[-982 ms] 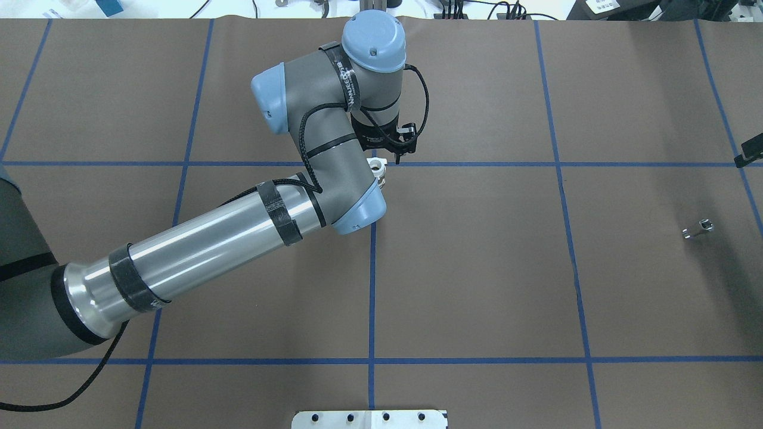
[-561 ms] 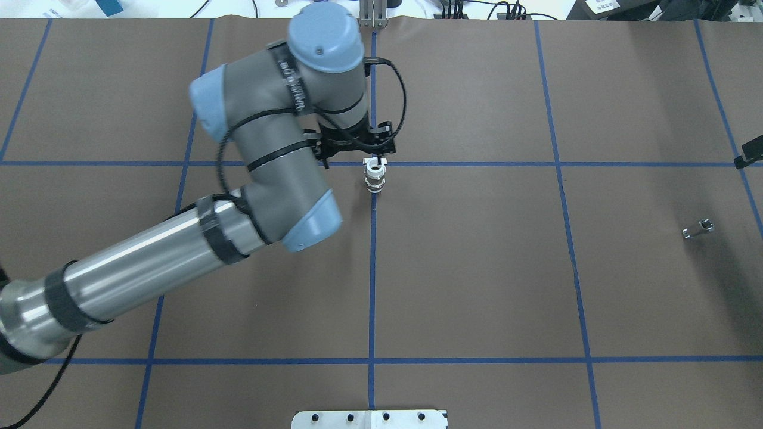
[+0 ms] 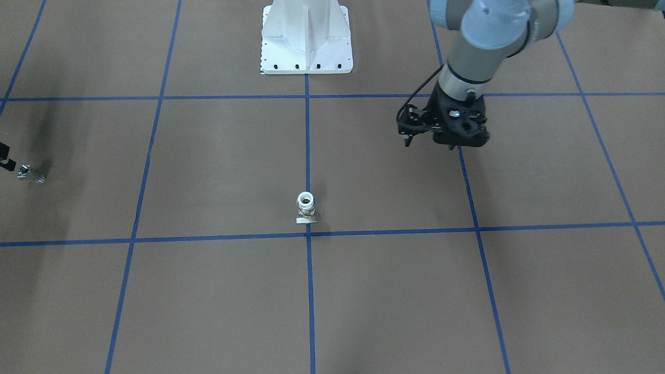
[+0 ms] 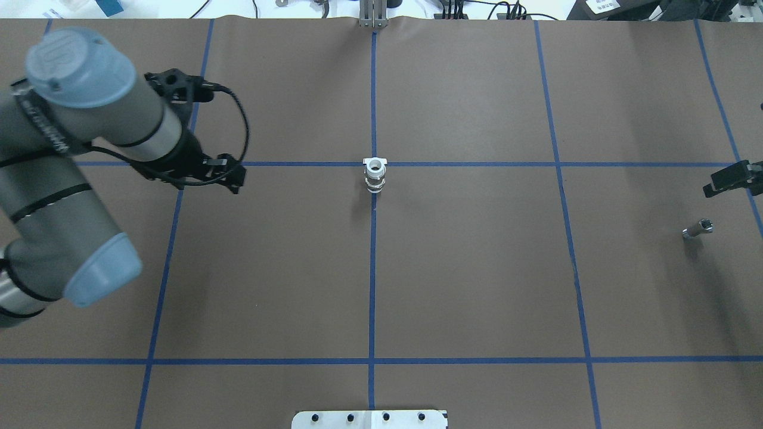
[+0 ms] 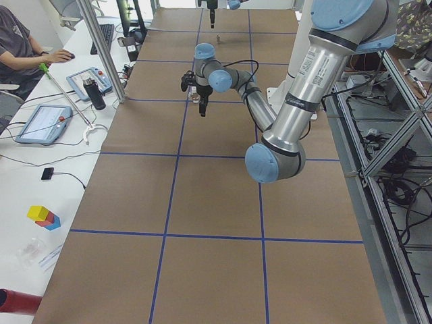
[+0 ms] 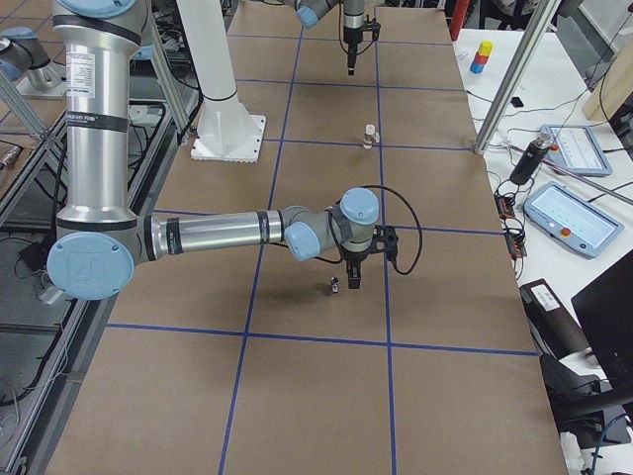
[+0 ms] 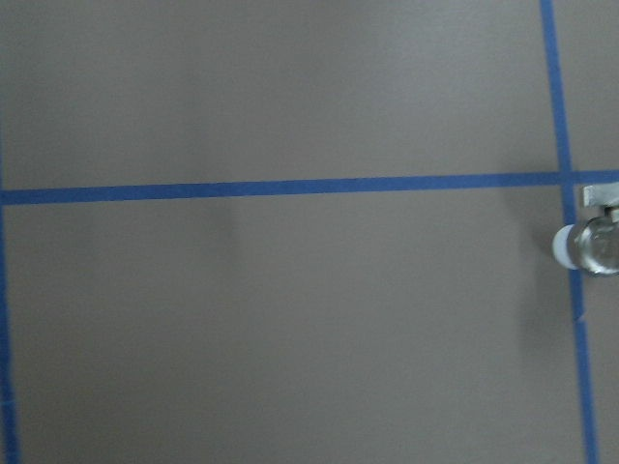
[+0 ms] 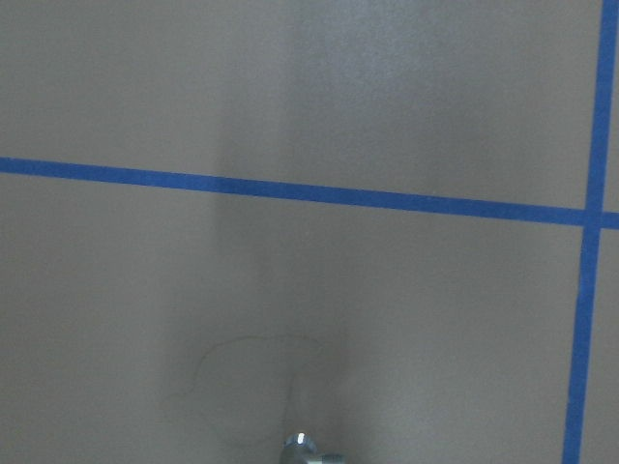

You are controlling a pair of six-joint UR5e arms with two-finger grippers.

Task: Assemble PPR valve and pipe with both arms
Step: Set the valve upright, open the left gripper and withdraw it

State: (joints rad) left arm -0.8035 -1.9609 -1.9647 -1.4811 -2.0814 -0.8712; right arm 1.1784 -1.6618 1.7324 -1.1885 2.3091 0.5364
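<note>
PPR valve [image 4: 374, 176] stands upright on counter [image 4: 477, 268], untouched. Left hand [image 4: 235, 179] well apart, empty; spread wide open. Right hand [image 4: 730, 182] near pipe [image 4: 697, 229]; open.

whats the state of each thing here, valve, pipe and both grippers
valve: upright on the table, held by neither gripper
pipe: on the table, not held, not joined to the valve
left gripper: away from the valve, empty, open
right gripper: near the pipe, open
</note>
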